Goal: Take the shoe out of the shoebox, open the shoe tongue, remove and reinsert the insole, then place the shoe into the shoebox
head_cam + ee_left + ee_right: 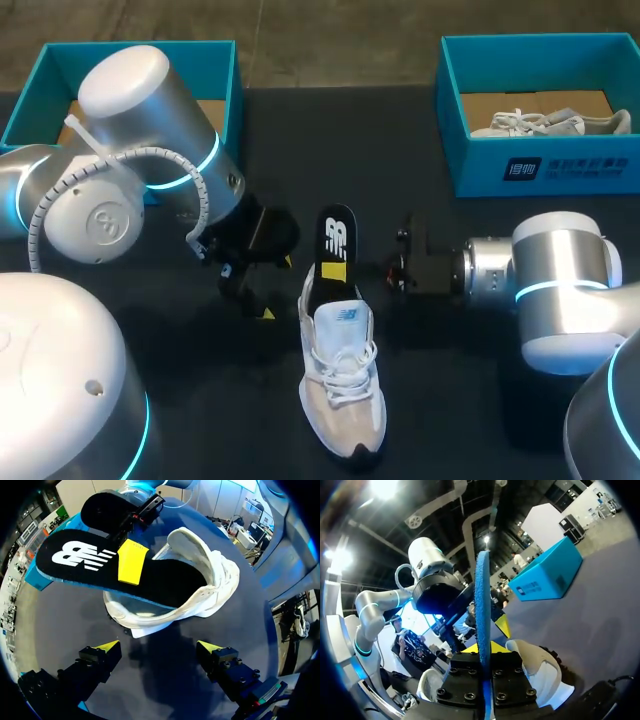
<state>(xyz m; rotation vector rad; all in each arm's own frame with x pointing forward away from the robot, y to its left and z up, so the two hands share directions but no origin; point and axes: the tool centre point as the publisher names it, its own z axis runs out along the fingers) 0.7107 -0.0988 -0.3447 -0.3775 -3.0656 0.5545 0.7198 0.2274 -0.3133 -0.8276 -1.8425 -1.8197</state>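
A white and beige shoe (341, 385) lies on the black table, toe toward the near edge. Its black insole (337, 240) with a white logo sticks out over the heel, its front end still inside the shoe. My right gripper (346, 272) is shut on the insole's side edge. In the right wrist view the blue-edged insole (482, 610) stands between the right gripper's (484, 652) fingers. My left gripper (276, 289) hangs open just left of the shoe's heel. In the left wrist view the left gripper (159, 648) faces the shoe (200, 587) and insole (90, 560), touching neither.
A teal shoebox (540, 165) at the back right holds another white shoe (545, 122). A second teal shoebox (215, 70) sits at the back left, mostly behind my left arm. Bare black tabletop (450, 380) lies beside the shoe.
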